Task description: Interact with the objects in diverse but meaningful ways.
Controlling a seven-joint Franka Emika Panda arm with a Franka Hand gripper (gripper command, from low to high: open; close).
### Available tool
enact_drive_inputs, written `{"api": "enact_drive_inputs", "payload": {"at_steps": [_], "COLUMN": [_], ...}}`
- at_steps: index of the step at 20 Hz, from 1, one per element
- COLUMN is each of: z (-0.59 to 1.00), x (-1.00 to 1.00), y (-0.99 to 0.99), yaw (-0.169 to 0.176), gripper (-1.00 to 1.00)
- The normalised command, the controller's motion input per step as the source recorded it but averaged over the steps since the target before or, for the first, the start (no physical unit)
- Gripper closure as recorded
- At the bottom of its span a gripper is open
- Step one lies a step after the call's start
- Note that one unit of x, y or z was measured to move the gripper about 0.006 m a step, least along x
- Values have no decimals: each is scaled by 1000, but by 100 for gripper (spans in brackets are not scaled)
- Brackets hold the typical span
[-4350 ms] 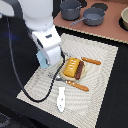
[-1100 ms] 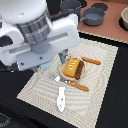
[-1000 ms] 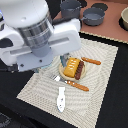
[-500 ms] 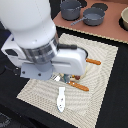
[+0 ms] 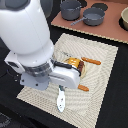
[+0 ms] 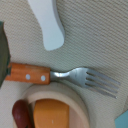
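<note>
The exterior view looks down from high and well back onto the striped beige cloth mat (image 5: 97,75). The wrist view stares straight down, very near; both share the orange-handled steel fork (image 6: 60,76) (its handle points to nine o'clock there).

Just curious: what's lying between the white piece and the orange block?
A fork with an orange handle lies between the white piece and the orange block, shown in the wrist view.

**Tight around the block, open mat elsewhere**

Fork (image 6: 60,76) lies just beside round dish (image 6: 54,96) w/ orange-yellow block (image 6: 50,114); white piece (image 6: 49,22) near fork's other side. Narrow bare mat (image 5: 107,75) between them. Pots (image 5: 82,11) well away from the block, far edge.
</note>
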Motion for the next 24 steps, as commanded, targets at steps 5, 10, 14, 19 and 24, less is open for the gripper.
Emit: {"api": "enact_drive_inputs", "payload": {"at_steps": [5, 10, 14, 19, 24], "z": [-38, -1, -14, -150, -220], "x": [853, 912, 855, 591, 494], "y": [0, -6, -16, -55, -35], "yaw": [-21, -54, -53, -47, -51], "gripper": [-100, -100, -100, 100, 100]}}
